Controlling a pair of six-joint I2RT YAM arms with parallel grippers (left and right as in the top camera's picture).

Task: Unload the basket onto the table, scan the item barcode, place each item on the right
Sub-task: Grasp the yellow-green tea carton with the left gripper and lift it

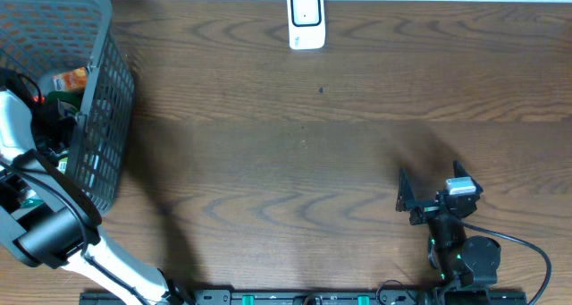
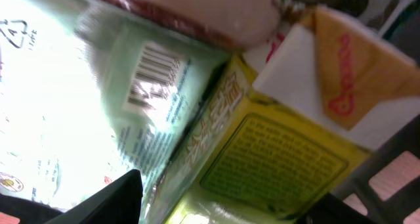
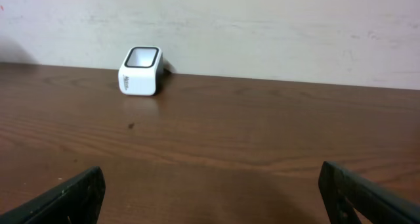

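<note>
The left pincer (image 2: pixel 223 207) hangs inside the basket (image 1: pixel 100 117) with its jaws apart. They straddle the yellow box (image 2: pixel 269 165) without visibly clamping it, and I judge it is placed this way to pick an item. Just beside the box lies a green pack (image 2: pixel 98 119), its barcode (image 2: pixel 152 76) facing the wrist camera. An orange pack (image 2: pixel 351 66) lies over the box's far end. The item to scan is therefore in the basket, at the left end of the desk (image 1: pixel 268 162). The right pincer (image 3: pixel 210 198) is held well above the desk at the near right, jaws wide and empty, pointed at the scanner (image 3: pixel 140 70). The scanner stands at the far edge, well apart from both arms. Its window is tilted up, likely so a barcode can be held over it.
</note>
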